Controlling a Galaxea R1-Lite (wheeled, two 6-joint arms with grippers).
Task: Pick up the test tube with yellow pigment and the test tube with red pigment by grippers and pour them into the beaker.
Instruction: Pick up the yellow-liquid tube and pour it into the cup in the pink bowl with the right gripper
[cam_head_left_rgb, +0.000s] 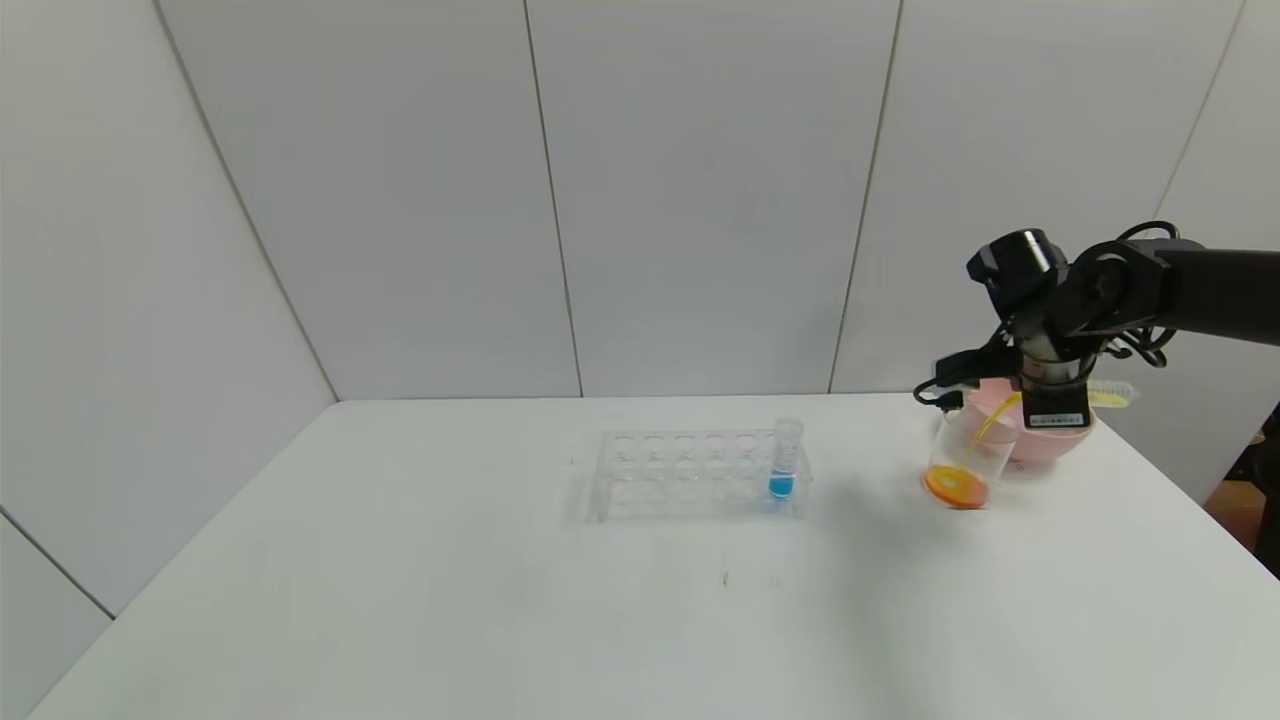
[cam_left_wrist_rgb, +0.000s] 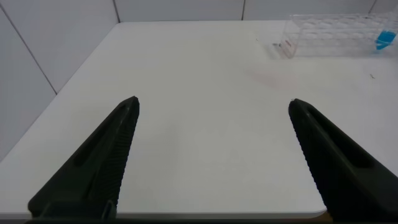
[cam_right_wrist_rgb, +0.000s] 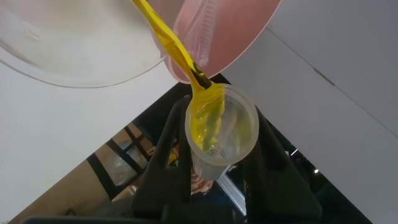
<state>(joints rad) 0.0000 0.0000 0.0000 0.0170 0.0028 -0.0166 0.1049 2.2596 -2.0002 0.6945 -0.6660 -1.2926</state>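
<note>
My right gripper (cam_head_left_rgb: 1052, 398) is shut on the test tube with yellow pigment (cam_head_left_rgb: 1112, 396), which it holds tipped over above the beaker (cam_head_left_rgb: 968, 450). A thin yellow stream (cam_head_left_rgb: 988, 428) runs from the tube's mouth into the beaker, which holds orange liquid (cam_head_left_rgb: 955, 487) at its bottom. In the right wrist view the tube's open mouth (cam_right_wrist_rgb: 221, 127) sits between the black fingers (cam_right_wrist_rgb: 168, 146), and the yellow stream (cam_right_wrist_rgb: 168, 40) runs over the beaker's rim (cam_right_wrist_rgb: 81, 68). The test tube with red pigment lies emptied in the pink bowl. My left gripper (cam_left_wrist_rgb: 214, 106) is open and empty just short of the table's near edge.
A clear tube rack (cam_head_left_rgb: 690, 472) stands mid-table with one blue-liquid tube (cam_head_left_rgb: 783, 460) at its right end; it also shows in the left wrist view (cam_left_wrist_rgb: 336, 34). A pink bowl (cam_head_left_rgb: 1050, 435) stands just behind the beaker, near the table's right edge.
</note>
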